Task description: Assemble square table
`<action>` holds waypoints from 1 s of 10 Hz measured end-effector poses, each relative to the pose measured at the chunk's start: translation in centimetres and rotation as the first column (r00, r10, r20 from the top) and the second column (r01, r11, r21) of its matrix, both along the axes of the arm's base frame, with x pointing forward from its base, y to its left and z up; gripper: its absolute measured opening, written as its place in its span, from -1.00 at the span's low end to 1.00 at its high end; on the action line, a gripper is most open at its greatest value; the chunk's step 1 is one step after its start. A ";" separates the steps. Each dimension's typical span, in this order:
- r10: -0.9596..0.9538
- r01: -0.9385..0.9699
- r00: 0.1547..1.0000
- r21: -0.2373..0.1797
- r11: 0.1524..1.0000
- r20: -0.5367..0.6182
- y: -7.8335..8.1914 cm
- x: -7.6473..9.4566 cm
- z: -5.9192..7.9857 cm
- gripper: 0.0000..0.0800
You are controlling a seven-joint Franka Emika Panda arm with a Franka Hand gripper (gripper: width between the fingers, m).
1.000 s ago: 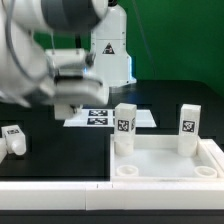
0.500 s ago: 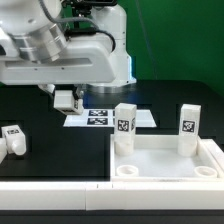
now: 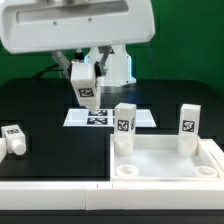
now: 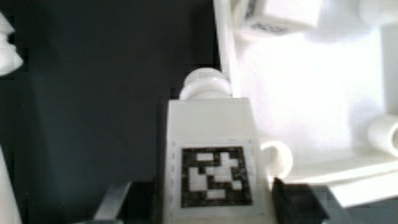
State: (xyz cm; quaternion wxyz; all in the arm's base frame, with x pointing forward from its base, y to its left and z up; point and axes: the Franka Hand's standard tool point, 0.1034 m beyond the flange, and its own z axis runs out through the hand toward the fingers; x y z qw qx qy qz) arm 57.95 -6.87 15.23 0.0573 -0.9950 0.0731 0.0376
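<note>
You have the gripper (image 3: 84,82) pinching a tagged leg (image 4: 214,150) upright at the exterior view's upper centre, above the marker board (image 3: 100,118), likely so it can drop into a free corner hole (image 3: 126,172) of the square table top (image 3: 165,160) at lower right.

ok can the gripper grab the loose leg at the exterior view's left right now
Probably not yet: the gripper is shut on a raised leg. The loose leg sits alone with nothing over it, so the way looks free once the jaws are empty.
</note>
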 end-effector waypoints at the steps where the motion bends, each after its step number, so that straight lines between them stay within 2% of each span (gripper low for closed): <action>1: -0.005 0.006 0.998 -0.019 1.000 0.057 -0.3 0.2 -0.1 -0.29; 2: -0.036 0.045 0.985 -0.053 0.998 0.171 0.6 1.0 0.0 -0.29; 3: -0.035 0.054 0.964 -0.063 0.997 0.264 3.8 1.0 -0.2 -0.29; 4: -0.070 0.092 0.940 -0.051 0.994 0.333 6.6 1.5 -0.1 -0.29; 5: -0.101 0.125 0.899 -0.029 0.992 0.427 9.8 2.7 0.2 -0.29; 6: -0.118 0.140 0.863 -0.008 0.990 0.492 12.4 3.3 -0.1 -0.29; 7: -0.123 0.142 0.858 0.000 0.990 0.498 14.1 3.2 -0.7 -0.29; 8: -0.098 0.122 0.861 -0.015 0.992 0.499 13.8 3.2 -0.7 -0.29; 10: -0.102 0.126 0.861 -0.014 0.992 0.498 13.7 3.2 -0.8 -0.29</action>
